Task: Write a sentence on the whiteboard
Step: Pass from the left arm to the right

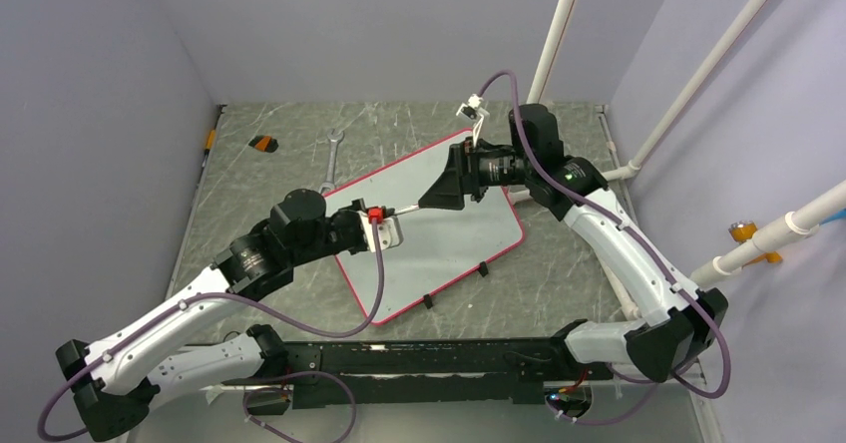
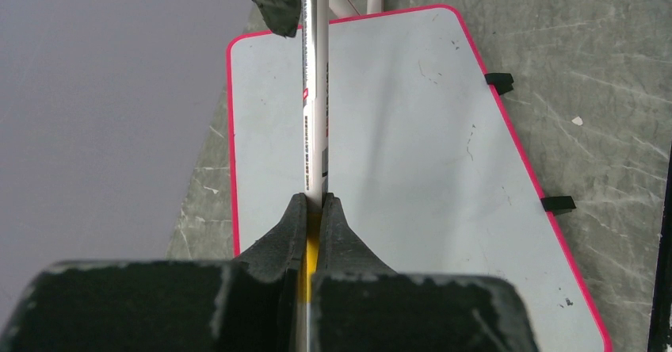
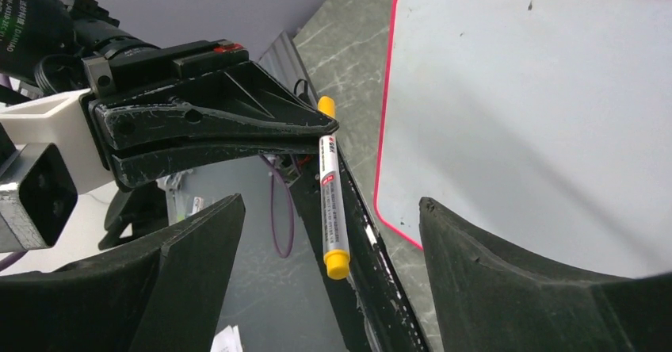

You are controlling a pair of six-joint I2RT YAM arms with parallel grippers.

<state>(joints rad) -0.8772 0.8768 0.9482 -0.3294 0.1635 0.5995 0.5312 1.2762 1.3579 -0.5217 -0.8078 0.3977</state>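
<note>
The whiteboard [image 1: 459, 248] [image 2: 412, 154] [image 3: 539, 106] lies tilted on the table, pale with a red rim. The sentence is out of view; the board surface that shows bears only small specks. My left gripper [image 1: 397, 221] [image 2: 315, 199] [image 3: 321, 126] is shut on a slim yellow-and-white marker pen [image 1: 410, 210] [image 2: 315, 90] [image 3: 333, 209], holding it above the board. My right gripper [image 1: 423, 206] [image 3: 331, 201] faces it and stands open. The pen's yellow capped end hangs between its fingers, touching neither one.
A wrench [image 1: 332, 154] and a small orange-and-black object [image 1: 263, 144] lie on the table behind the board. Black clips [image 1: 427, 301] [image 2: 559, 204] sit on the board's near edge. White pipes [image 1: 559, 34] rise at the back right. A black rail [image 1: 439, 355] spans the front.
</note>
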